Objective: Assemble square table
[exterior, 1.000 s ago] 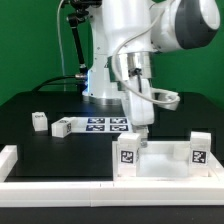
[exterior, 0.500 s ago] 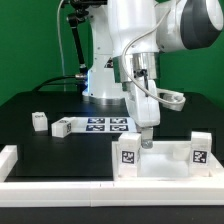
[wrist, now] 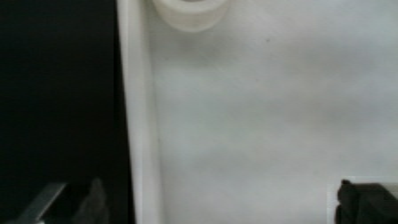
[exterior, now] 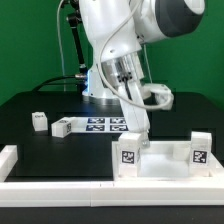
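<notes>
The square table top (exterior: 160,163) is a white tray-like piece at the front right of the exterior view. Two tagged white blocks (exterior: 128,152) (exterior: 197,150) stand up at its corners. My gripper (exterior: 139,134) hangs just above the top's far left part. In the wrist view the top's white surface (wrist: 267,120) fills most of the picture, with a round boss (wrist: 187,12) at one edge. My gripper (wrist: 217,205) is open and wide, with nothing between the fingertips (wrist: 365,200). Two loose white legs (exterior: 39,121) (exterior: 62,127) lie at the exterior view's left.
The marker board (exterior: 105,124) lies flat behind the table top, near the robot base. A low white border rail (exterior: 12,160) runs along the front and up the left side. The table surface is black.
The upper arm and wrist have swung toward the exterior view's left. The gripper kept its height and stays over the table top's far left part. The parts have not moved.
</notes>
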Tool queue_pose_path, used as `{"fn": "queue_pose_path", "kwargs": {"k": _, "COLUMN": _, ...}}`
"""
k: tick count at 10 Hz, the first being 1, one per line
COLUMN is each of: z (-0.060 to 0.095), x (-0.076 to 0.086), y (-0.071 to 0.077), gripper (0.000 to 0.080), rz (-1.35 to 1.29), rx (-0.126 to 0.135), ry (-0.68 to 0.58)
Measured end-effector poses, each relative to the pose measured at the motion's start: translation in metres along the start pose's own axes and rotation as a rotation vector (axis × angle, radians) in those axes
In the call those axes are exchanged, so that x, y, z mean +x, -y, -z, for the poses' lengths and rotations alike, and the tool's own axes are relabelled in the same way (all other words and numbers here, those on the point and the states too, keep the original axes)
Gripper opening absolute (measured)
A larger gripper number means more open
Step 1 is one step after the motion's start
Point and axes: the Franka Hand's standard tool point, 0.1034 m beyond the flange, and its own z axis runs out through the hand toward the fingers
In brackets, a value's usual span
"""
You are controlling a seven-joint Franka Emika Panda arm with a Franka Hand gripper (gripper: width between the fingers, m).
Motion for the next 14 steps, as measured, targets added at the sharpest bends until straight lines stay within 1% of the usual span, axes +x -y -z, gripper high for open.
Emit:
{"fn": "queue_pose_path", "kwargs": {"k": 1, "z": -0.0105, "x": -0.0054, "y": -0.0077, "gripper": 0.0649, "rz": 0.023, "rx": -0.036, "ry": -0.015}}
{"fn": "queue_pose_path", "kwargs": {"k": 2, "z": -0.0175, "x": -0.0102, "y": -0.0129, "gripper": 0.0649, "rz": 0.045, "rx": -0.057, "ry": -0.023}}
{"fn": "queue_pose_path", "kwargs": {"k": 4, "z": -0.0195, "x": -0.005, "y": -0.0151, "gripper": 0.0649, "rz": 0.072, "rx": -0.068, "ry": -0.029}}
{"fn": "queue_pose_path", "kwargs": {"k": 5, "z": -0.0195, "x": -0.0053, "y": -0.0149, "gripper": 0.0649, "rz": 0.072, "rx": -0.067, "ry": -0.029}}
{"fn": "queue_pose_path", "kwargs": {"k": 6, "z": -0.0195, "x": -0.0052, "y": -0.0149, "gripper": 0.0618, "rz": 0.072, "rx": -0.067, "ry": -0.03}}
{"fn": "queue_pose_path", "kwargs": {"k": 7, "z": -0.0196, "x": -0.0051, "y": -0.015, "gripper": 0.0618, "rz": 0.072, "rx": -0.067, "ry": -0.03}}
{"fn": "queue_pose_path", "kwargs": {"k": 9, "z": -0.0197, "x": -0.005, "y": -0.015, "gripper": 0.0256, "rz": 0.072, "rx": -0.067, "ry": -0.03}}
{"fn": "queue_pose_path", "kwargs": {"k": 10, "z": -0.0197, "x": -0.005, "y": -0.0151, "gripper": 0.0256, "rz": 0.072, "rx": -0.067, "ry": -0.03}}
{"fn": "queue_pose_path", "kwargs": {"k": 11, "z": -0.0198, "x": -0.0049, "y": -0.0152, "gripper": 0.012, "rz": 0.072, "rx": -0.068, "ry": -0.03}}
{"fn": "queue_pose_path", "kwargs": {"k": 12, "z": -0.019, "x": -0.0043, "y": -0.0144, "gripper": 0.0057, "rz": 0.072, "rx": -0.063, "ry": -0.033}}
{"fn": "queue_pose_path", "kwargs": {"k": 14, "z": -0.0189, "x": -0.0043, "y": -0.0143, "gripper": 0.0057, "rz": 0.072, "rx": -0.063, "ry": -0.033}}
